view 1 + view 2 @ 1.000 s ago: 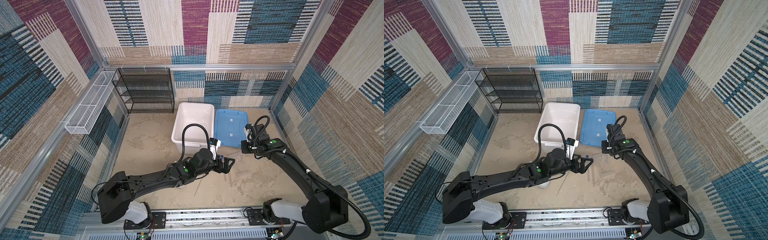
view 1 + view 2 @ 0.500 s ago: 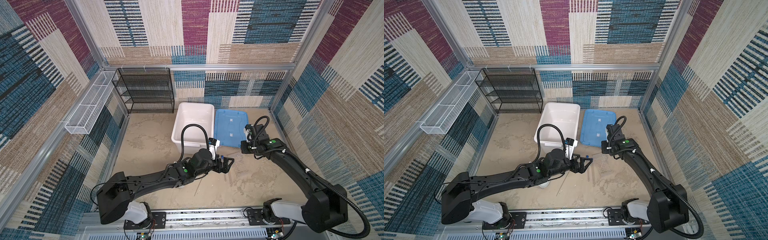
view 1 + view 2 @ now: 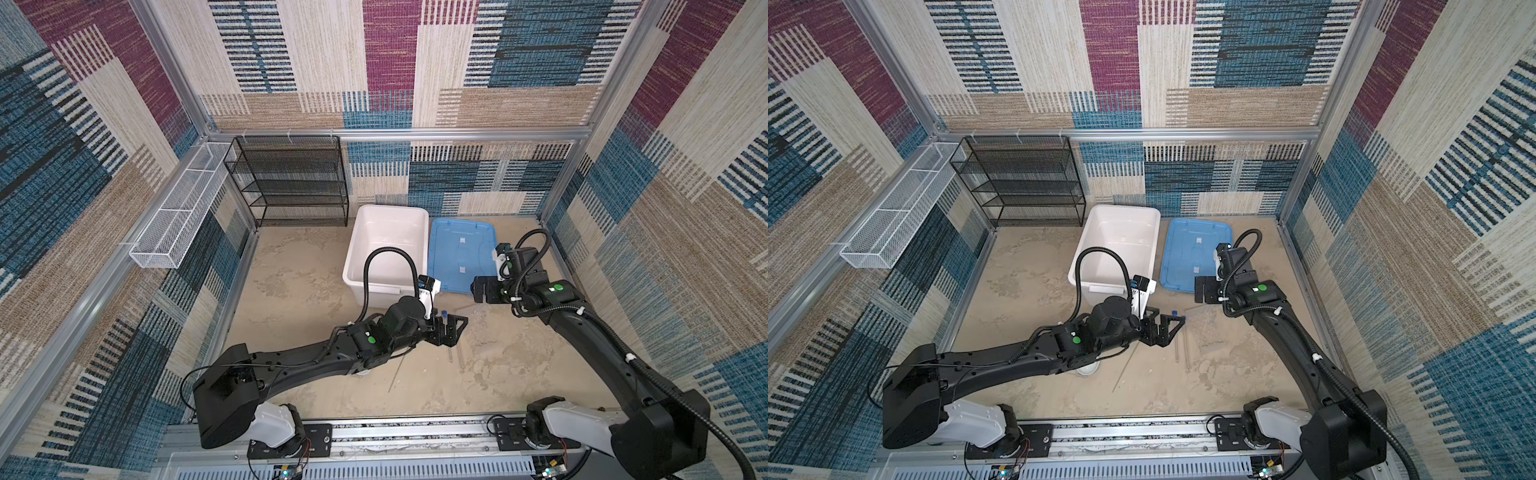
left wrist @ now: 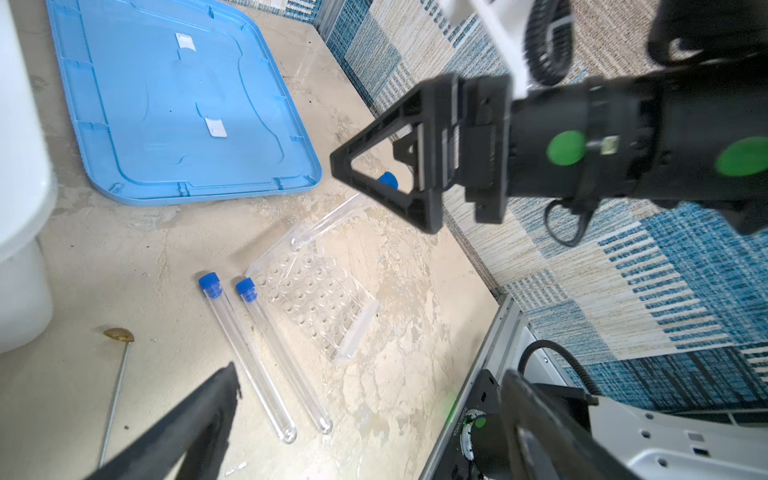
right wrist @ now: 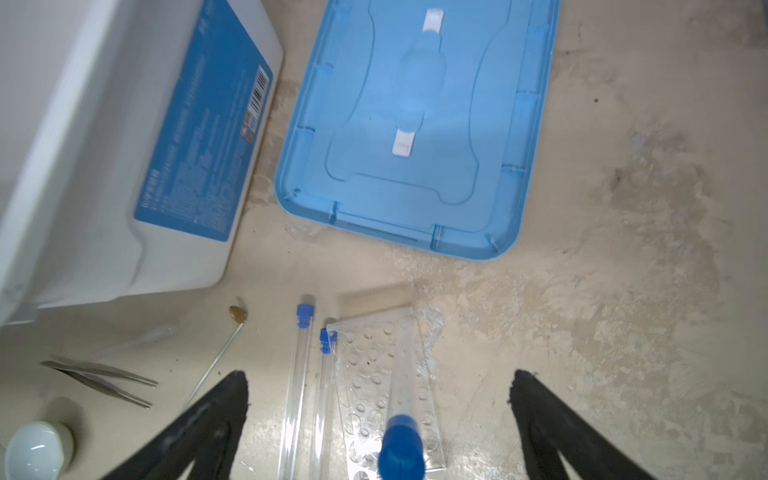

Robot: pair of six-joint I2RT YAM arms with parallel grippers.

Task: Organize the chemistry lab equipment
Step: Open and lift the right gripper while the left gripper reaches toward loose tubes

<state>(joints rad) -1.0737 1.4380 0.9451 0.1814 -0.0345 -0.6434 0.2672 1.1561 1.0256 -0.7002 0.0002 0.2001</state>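
My right gripper (image 5: 378, 374) is open above the clear tube rack (image 5: 374, 374). A blue-capped tube (image 5: 401, 449) leans between its fingers without touching either, cap up and lower end at the rack (image 4: 316, 303). I cannot tell whether it sits in a hole. Two more capped tubes (image 4: 249, 357) (image 4: 286, 357) lie side by side beside the rack. My left gripper (image 4: 372, 370) hovers open over them, holding nothing. The spoon-tipped rod (image 5: 216, 357), tweezers (image 5: 99, 378), dropper (image 5: 137, 338) and white dish (image 5: 37, 451) lie on the table near the tub.
The white tub (image 3: 386, 249) and its blue lid (image 3: 461, 253) lie side by side behind the equipment. A black mesh shelf (image 3: 291, 183) stands at the back wall. A white wire basket (image 3: 174, 224) hangs on the left wall. The left arm covers most of the dish (image 3: 1086, 368).
My right gripper has opened and let go of the blue-capped tube, which now leans at the rack. The left arm has barely moved.
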